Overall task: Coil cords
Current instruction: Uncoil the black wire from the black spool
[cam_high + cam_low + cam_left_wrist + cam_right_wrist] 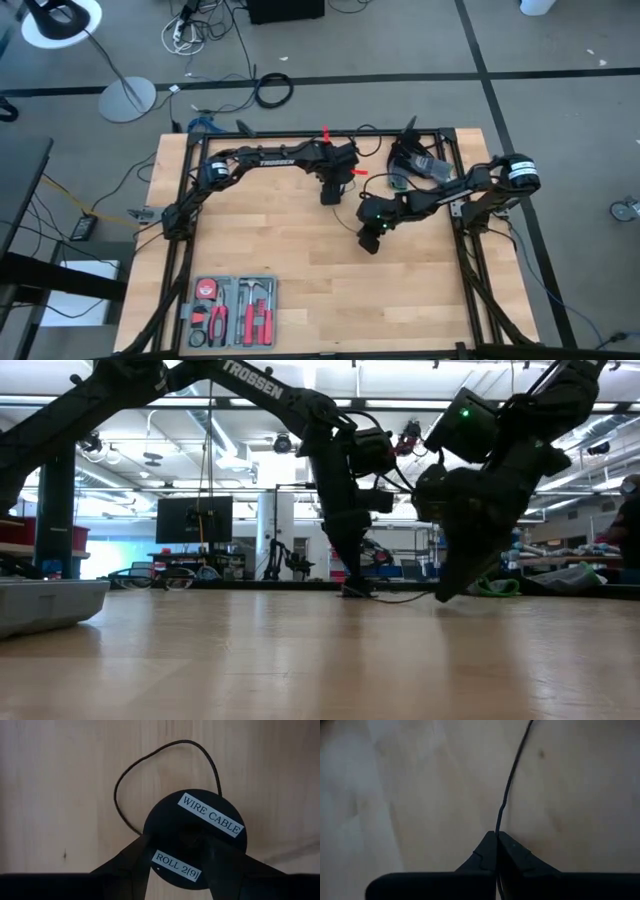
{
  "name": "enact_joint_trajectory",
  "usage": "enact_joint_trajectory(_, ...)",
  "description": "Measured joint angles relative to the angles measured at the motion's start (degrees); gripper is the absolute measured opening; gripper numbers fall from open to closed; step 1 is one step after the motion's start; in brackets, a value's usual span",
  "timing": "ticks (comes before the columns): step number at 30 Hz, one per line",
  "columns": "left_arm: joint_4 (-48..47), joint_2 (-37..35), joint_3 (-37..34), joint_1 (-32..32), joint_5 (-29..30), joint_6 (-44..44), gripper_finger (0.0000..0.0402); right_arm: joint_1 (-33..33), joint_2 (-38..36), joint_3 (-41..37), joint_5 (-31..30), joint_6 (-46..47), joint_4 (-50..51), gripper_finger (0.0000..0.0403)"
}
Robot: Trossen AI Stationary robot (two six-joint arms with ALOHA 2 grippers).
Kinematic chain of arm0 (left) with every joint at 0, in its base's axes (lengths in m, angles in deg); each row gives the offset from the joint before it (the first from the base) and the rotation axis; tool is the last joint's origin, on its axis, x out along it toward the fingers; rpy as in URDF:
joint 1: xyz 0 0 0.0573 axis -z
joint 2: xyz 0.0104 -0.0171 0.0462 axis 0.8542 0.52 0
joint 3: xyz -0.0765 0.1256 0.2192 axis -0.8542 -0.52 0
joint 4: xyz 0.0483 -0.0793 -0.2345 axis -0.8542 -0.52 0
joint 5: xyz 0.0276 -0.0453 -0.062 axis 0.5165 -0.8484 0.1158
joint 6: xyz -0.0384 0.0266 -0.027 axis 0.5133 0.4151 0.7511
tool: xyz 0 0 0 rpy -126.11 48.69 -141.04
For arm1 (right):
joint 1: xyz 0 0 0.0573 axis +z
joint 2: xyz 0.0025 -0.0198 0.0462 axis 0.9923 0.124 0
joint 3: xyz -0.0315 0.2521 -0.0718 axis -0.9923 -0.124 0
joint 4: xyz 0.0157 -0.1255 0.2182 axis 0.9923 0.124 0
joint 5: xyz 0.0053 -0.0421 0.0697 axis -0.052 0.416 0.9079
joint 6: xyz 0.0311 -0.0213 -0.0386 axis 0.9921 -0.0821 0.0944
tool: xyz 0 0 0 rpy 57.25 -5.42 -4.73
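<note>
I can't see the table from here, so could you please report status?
Left gripper jaws around the labelled spool. Right gripper shut on the thin cord. Nothing in the way.

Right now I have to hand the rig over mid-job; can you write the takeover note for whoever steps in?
Left gripper: part open around the black spool labelled WIRE CABLE, ROLL 2(9), held against the table near the back centre.
Right gripper: shut on the thin black cord, low over the table just right of the left arm.
Cord: a slack loop lies on the wood beside the spool; the stretch toward the right gripper is not wound.
Done: both ends gripped.
Left: wind the loose cord into a coil. How much is already wound cannot be seen.
</note>
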Motion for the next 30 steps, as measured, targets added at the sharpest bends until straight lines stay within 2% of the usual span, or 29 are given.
enact_joint_trajectory(10,-4.81,-0.11,0.04,-0.04,0.63,3.02,0.0167,7.96,-9.21,0.0,-0.43,10.04,14.1,0.0001)
enact_joint_trajectory(13,-6.87,-0.15,0.07,-0.04,0.74,3.36,0.0167,12.01,-13.3,0.0,-2.69,14.82,19.62,0.0001)
enact_joint_trajectory(22,-9.69,-0.15,0.04,-0.04,0.71,5.88,0.0167,26.55,-24.84,0.0,-10.32,38.75,39.53,0.0)
enact_joint_trajectory(30,-10.95,-0.08,0.0,0.04,-0.77,6.56,0.0166,39.64,-28.39,0.0,-14.53,58.91,50.39,0.0)
